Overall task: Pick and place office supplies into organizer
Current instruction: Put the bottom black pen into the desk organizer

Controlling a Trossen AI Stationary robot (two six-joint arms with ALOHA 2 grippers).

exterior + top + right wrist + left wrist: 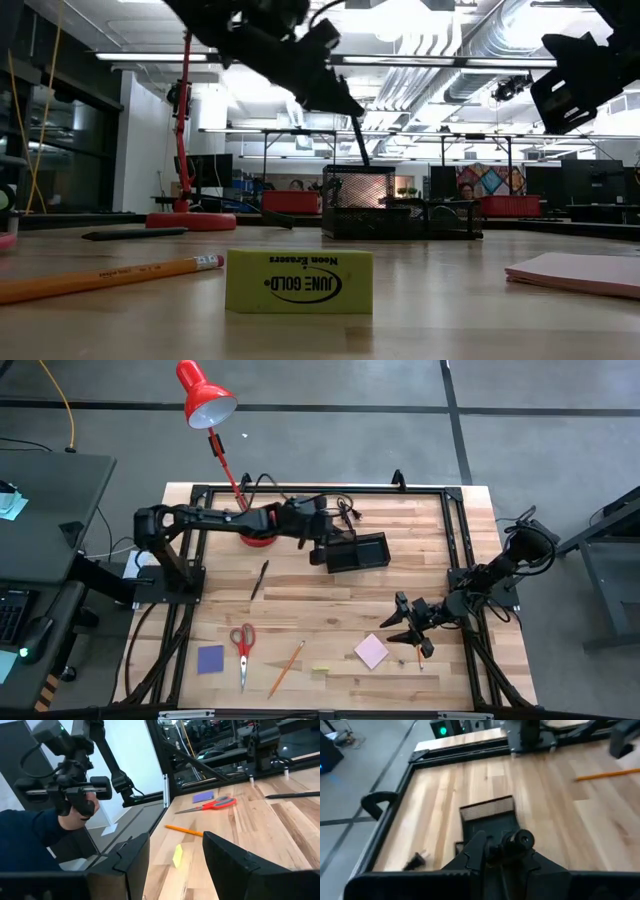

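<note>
A: How far along is it?

B: Early, I'd judge. The left hand (pixel 322 550) hangs over the black mesh organizer (pixel 362 552) near the desk's (pixel 420 600) far edge, its fingers nearly shut on a black pen (pixel 360 143) that points down toward the tray. That looks like the first item going in; I can't see anything already inside.

A: And what's left?

B: Most of it. Another black pen (pixel 259 579) lies in front of the red lamp (pixel 206 395). Along the near edge sit the blue-purple pad (pixel 210 659), red-handled scissors (pixel 242 648), an orange pencil (pixel 286 668), a yellow eraser (pixel 320 671) and the pink sticky pad (pixel 371 651).

A: The right hand?

B: The right hand (pixel 413 628) waits just beside the pink pad, fingers spread apart and holding nothing.

A: Any writing?

B: The eraser reads "JUNE GOLD" and "Neon Erasers" in the low view, upside down. The pencil has print, but it is too small to read.
</note>
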